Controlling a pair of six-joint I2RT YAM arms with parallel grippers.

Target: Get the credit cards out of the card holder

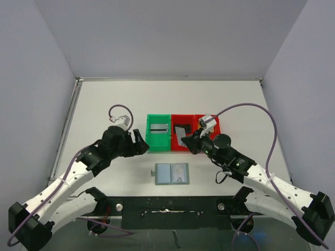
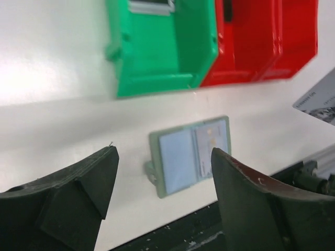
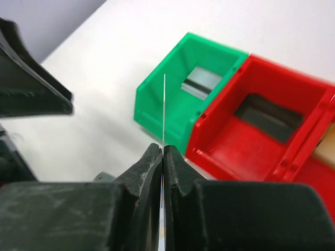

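Card holder (image 1: 172, 173) lies open and flat on the table (image 1: 104, 104) at lower centre of your top view, your right gripper (image 3: 162, 149) pinches one credit card (image 3: 164, 104) edge-on over a red bin (image 1: 180, 150), and your left gripper (image 1: 141, 142) hangs wide open, empty, beside the green bin (image 1: 158, 117).

Card holder (image 1: 171, 173) lies open and flat on white table (image 1: 104, 104), near the arm bases, between the two arms. Behind it, in a touching row: green bin (image 1: 158, 144), middle red bin (image 1: 175, 149), right red bin (image 1: 216, 125). Left gripper (image 1: 140, 142) sits just beside green bin's left wall, jaws apart. Right gripper (image 1: 187, 141) is at middle red bin, with a tilted credit card (image 1: 180, 134) at its tips. Grey flat item (image 1: 158, 128) lies in green bin.
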